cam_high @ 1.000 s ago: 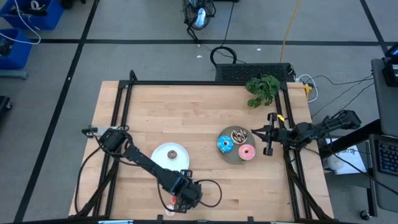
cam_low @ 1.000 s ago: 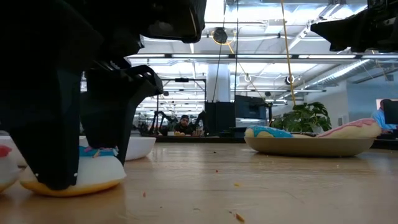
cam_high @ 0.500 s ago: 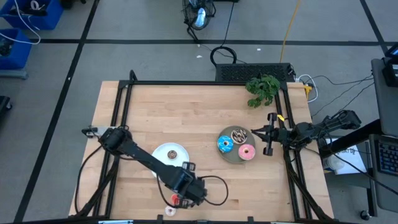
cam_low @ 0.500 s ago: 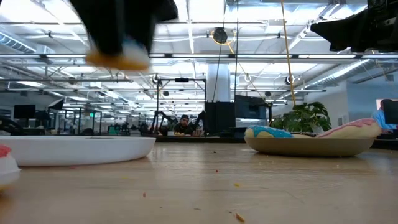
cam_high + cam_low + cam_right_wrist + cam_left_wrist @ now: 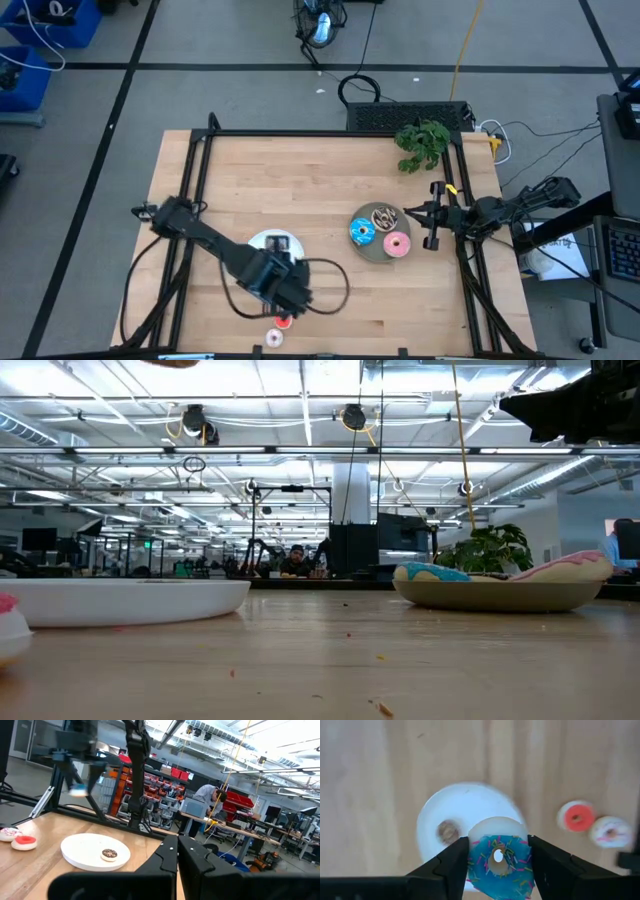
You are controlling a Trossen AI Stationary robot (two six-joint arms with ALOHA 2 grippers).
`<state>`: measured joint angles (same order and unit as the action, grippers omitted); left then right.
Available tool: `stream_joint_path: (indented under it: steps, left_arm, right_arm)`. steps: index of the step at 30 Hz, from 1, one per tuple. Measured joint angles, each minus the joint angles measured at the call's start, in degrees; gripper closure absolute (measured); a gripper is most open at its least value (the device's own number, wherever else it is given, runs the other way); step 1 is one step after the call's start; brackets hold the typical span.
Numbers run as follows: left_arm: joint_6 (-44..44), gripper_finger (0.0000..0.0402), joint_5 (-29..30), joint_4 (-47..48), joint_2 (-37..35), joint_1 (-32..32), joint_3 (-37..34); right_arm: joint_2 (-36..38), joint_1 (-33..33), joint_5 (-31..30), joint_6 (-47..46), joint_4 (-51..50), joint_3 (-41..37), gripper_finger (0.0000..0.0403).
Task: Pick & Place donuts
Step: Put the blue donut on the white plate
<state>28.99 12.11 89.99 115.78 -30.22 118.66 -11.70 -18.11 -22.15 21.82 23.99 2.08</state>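
My left gripper (image 5: pixel 498 851) is shut on a tiny blue sprinkled donut (image 5: pixel 499 867) and hangs high over the table's near part, just near of the white plate (image 5: pixel 432 815). It shows as a dark mass in the high view (image 5: pixel 284 290). A tiny brown donut (image 5: pixel 447 831) lies on that plate. A red donut (image 5: pixel 576 816) and a whitish-pink donut (image 5: pixel 610 831) lie on the wood by the near edge. Three larger donuts, blue (image 5: pixel 361 232), pink (image 5: pixel 396 244) and dark brown (image 5: pixel 383 216), lie on the grey plate (image 5: pixel 374 253). My right gripper (image 5: pixel 432 215) waits shut at the table's right edge. My left gripper pinches the blue donut by two opposite sides of its rim (image 5: pixel 473 862), one finger (image 5: pixel 451 867) on each side. The fingers come from above, pointing almost straight down. The donut lies flat between them, icing up, lifted well clear of the table.
A green plant (image 5: pixel 422 145) stands at the table's far right corner. Black frame rails (image 5: pixel 195 170) run along the left and right edges. Bare wood lies between the two plates and across the far half.
My left gripper has risen steeply from the table near the front edge, carrying the blue donut out of the low view's top. It has also drifted toward the far edge and the white plate. The donut, then resting on the wood, now hangs clear.
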Motion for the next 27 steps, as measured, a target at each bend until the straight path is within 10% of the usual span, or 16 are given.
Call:
stream_joint_path:
  steps: [14, 27]
  left_arm:
    - [20.7, 0.0199, 1.3, -19.9, -26.8, -1.4, -45.8]
    - [12.2, 0.0199, -3.0, -41.9, -23.4, 7.1, -61.7]
  right_arm:
    - [0.0, 0.0, 0.0, 0.1, 1.5, 0.0, 0.0403]
    - [0.0, 0.0, 0.0, 0.3, 2.4, 0.0, 0.0403]
